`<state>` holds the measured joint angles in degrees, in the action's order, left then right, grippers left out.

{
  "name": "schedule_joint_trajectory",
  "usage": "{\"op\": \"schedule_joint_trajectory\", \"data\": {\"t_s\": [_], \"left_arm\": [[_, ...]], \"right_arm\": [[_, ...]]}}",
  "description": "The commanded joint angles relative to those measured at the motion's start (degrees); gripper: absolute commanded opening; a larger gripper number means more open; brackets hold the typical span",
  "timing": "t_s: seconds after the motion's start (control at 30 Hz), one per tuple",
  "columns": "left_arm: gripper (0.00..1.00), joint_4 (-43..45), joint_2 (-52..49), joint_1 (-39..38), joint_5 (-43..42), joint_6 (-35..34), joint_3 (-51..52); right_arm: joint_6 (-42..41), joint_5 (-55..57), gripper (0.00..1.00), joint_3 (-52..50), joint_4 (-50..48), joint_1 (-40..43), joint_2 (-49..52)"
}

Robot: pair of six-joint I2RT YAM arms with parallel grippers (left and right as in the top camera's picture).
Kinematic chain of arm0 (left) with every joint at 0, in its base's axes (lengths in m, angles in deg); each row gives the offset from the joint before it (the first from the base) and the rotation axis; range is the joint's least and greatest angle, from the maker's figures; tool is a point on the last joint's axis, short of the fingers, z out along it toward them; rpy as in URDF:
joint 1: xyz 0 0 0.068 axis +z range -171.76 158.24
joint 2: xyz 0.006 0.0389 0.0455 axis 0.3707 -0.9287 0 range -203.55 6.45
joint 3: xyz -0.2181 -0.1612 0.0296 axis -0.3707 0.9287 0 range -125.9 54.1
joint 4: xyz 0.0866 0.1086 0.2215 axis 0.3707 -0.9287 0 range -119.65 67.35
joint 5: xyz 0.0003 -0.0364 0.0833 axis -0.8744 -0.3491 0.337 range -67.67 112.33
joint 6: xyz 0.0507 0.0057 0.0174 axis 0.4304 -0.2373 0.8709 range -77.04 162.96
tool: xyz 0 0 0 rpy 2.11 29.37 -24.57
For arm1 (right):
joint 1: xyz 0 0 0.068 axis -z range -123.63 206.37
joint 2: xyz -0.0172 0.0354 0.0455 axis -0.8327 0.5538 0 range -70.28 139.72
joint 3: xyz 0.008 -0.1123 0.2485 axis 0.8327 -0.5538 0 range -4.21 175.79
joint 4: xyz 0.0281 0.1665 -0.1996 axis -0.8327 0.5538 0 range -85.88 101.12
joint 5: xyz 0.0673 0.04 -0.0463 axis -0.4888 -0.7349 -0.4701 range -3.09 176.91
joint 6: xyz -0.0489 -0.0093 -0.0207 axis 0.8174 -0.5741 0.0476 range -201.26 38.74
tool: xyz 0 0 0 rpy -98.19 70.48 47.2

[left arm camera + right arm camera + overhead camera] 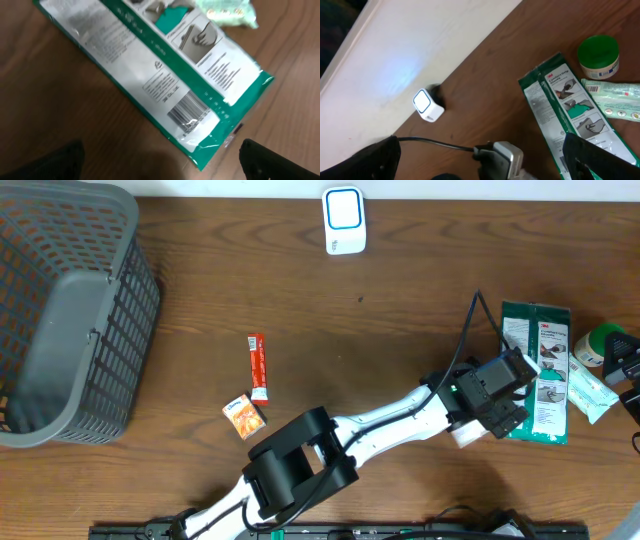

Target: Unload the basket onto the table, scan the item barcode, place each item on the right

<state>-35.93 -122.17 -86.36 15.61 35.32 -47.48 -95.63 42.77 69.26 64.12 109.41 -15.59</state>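
Packet (540, 370), green and white, lies flat on the table (400, 300) at the right side, printed back upward. Barcode (189, 111) close to its lower green end, clear in the left wrist view, with a little glare on it.

Two pincers, both released. Left pincer (503, 395) hangs over the near left edge of the packet, at the end of the long arm that reaches across from the near side. Jaws spread fully wide, nothing grasped. In its own view one dark fingertip (57, 161) sits low at the left and the other low at the right, with the barcode end of the packet between them. Not touching the packet, only above it.

Right pincer (625, 365) shows only partly at the right border of the overhead view, just beside the jar. In its own view the fingertips (600, 157) stand far apart, with nothing held between them.

Counted from near to far:
- one small orange box (244, 416)
- one red sachet (257, 365) just behind it, almost touching
- one packet
- one pale green pack (590, 392) against the right edge of the packet
- one green-lidded jar (598, 343) just behind that pack
- one grey mesh basket (70, 310) at the far left
- one white scanner (343, 220) with a blue outline, at the far edge of the table
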Motion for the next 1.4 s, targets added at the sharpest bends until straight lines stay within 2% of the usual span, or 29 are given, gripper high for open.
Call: {"op": "schedule_joint_trajectory", "data": {"t_s": [0.0,0.13,0.3,0.4,0.53,0.67,0.87,1.13,1.37], "left_arm": [[0.98,-0.3,5.1,1.0,2.5,0.3,0.1],[0.98,-2.6,9.1,3.4,3.6,-1.7,0.1],[0.98,-9.3,15.6,8.8,3.6,-7.9,0.1],[0.98,-15.7,20.2,13.5,3.5,-11.0,0.1],[0.98,-24.5,26.3,20.3,3.6,-11.6,0.1],[0.98,-33.6,32.6,27.0,3.7,-11.6,0.1],[0.98,-44.4,41.2,36.9,4.9,-11.6,0.1],[0.99,-51.2,47.2,48.3,9.4,-11.5,0.1],[0.98,-54.9,48.2,57.3,9.4,-11.5,0.1]], "right_arm": [[1.2,-0.8,0.99,0.6,0.0,0.5,0.0],[1.1,-1.3,0.99,0.6,0.0,0.5,0.2],[2.9,-3.3,0.99,0.6,0.9,-0.2,0.5],[4.8,-3.3,0.98,0.6,1.9,-3.2,0.5],[7.0,-2.8,0.99,0.6,2.8,-10.4,0.8],[7.1,1.4,0.99,0.6,3.9,-20.0,2.3],[7.4,7.8,0.99,0.6,5.4,-39.5,6.7],[-0.3,21.2,0.98,0.6,0.6,-66.8,16.1],[-5.4,27.6,0.98,0.6,-8.5,-86.1,29.0]]}}
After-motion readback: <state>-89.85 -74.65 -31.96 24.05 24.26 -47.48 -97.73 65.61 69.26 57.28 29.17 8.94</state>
